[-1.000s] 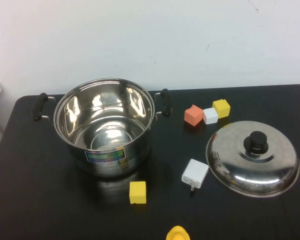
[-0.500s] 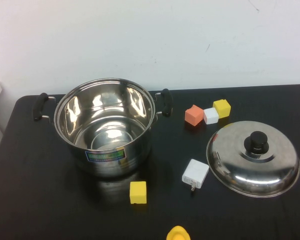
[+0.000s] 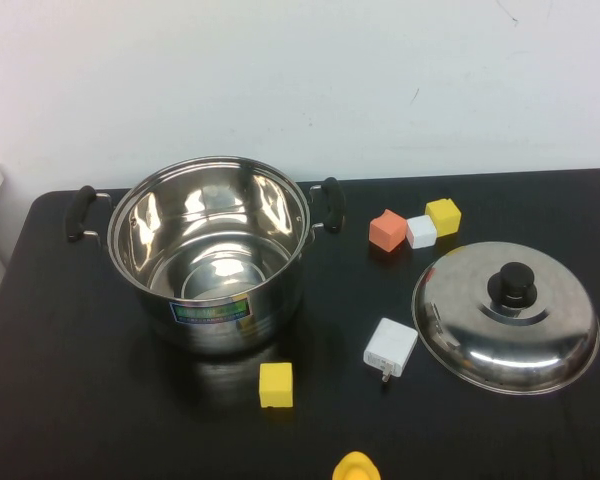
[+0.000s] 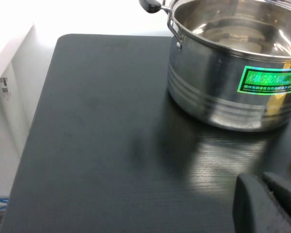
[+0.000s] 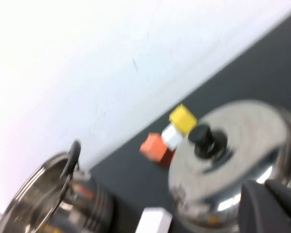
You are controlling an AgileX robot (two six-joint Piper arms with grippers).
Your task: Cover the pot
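Observation:
The pot (image 3: 210,255) stands open and empty at the left of the black table, its label facing front. The domed steel lid (image 3: 505,320) with a black knob (image 3: 513,284) lies on the table at the right, apart from the pot. Neither gripper shows in the high view. In the left wrist view my left gripper (image 4: 261,178) is shut and empty, high over the table in front of the pot (image 4: 233,73). In the right wrist view my right gripper (image 5: 263,187) is shut and empty, in front of the lid (image 5: 233,160).
An orange block (image 3: 387,230), a white block (image 3: 421,231) and a yellow block (image 3: 442,216) sit behind the lid. A white charger (image 3: 390,348) lies between pot and lid. A yellow block (image 3: 275,385) sits before the pot. A yellow object (image 3: 355,467) is at the front edge.

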